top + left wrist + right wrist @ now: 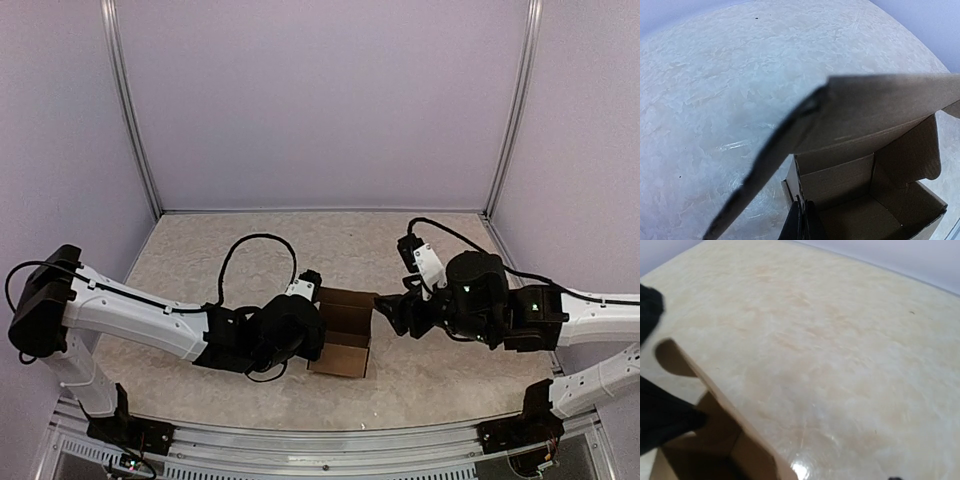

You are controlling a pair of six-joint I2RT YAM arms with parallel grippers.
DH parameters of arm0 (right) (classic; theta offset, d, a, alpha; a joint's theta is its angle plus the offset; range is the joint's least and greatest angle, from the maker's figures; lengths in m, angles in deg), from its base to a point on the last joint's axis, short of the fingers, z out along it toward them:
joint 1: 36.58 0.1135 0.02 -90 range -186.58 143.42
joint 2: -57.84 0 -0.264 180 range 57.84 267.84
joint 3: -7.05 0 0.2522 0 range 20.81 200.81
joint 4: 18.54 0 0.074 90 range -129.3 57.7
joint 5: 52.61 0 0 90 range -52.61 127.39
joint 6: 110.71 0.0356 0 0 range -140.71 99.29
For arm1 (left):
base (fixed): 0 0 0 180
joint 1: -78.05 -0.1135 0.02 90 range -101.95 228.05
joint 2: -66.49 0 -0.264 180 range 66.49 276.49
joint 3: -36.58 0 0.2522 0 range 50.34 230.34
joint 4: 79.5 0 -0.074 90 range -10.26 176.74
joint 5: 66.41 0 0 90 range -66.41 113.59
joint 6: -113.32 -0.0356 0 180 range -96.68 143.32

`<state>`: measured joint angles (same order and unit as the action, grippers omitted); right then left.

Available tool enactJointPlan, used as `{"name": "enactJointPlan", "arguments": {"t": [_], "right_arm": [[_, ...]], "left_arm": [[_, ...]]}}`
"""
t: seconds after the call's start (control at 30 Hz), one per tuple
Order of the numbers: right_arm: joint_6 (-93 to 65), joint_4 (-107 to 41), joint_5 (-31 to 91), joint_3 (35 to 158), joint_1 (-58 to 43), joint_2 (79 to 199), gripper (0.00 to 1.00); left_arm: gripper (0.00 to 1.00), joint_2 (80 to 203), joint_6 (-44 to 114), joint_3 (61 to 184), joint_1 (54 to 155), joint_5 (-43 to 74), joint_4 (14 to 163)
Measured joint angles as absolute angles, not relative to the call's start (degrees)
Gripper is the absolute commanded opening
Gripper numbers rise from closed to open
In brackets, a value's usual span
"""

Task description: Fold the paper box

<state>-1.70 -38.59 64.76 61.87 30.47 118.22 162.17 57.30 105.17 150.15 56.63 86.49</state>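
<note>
The paper box [345,340] is a brown cardboard box standing open on the table between my two arms. In the left wrist view the box [870,200] shows its empty inside, with a raised flap leaning over it. My left gripper [312,318] is at the box's left wall, and its fingers [803,220] are pinched on that wall's top edge. My right gripper [385,312] is at the box's right side; its jaws are part open. In the right wrist view the box's wall [715,425] is at lower left, and my own fingers are out of frame.
The beige mottled table [250,230] is bounded by lilac walls and metal posts [130,110] at the back corners. A black cable [255,240] loops above the left arm. The left arm's dark body [660,420] shows beside the box.
</note>
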Motion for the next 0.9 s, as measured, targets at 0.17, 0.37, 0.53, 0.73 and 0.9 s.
{"name": "enactJointPlan", "arguments": {"t": [0.17,0.37,0.53,0.73,0.9], "right_arm": [[-6.77,-46.45,55.23,70.11,25.09,119.58,0.69],[-7.84,-54.3,49.86,81.87,21.38,125.94,0.59],[-6.62,-56.27,48.07,87.03,20.63,130.77,0.52],[-2.69,-56.22,48.33,87.57,19.72,135.01,0.46],[1.29,-54.24,50.01,87.16,19.54,137.94,0.36]], "left_arm": [[0.0,162.54,57.3,105.17,150.17,57.05,87.29],[0.0,163.98,56.6,104.01,150.48,59.03,92.8],[0.0,166.34,54.53,102.9,151.72,62.57,100.47],[0.0,170.91,51.88,102.7,153.51,66.9,108.93],[0.0,174.93,49.5,102.29,154.41,69.59,117.15]]}}
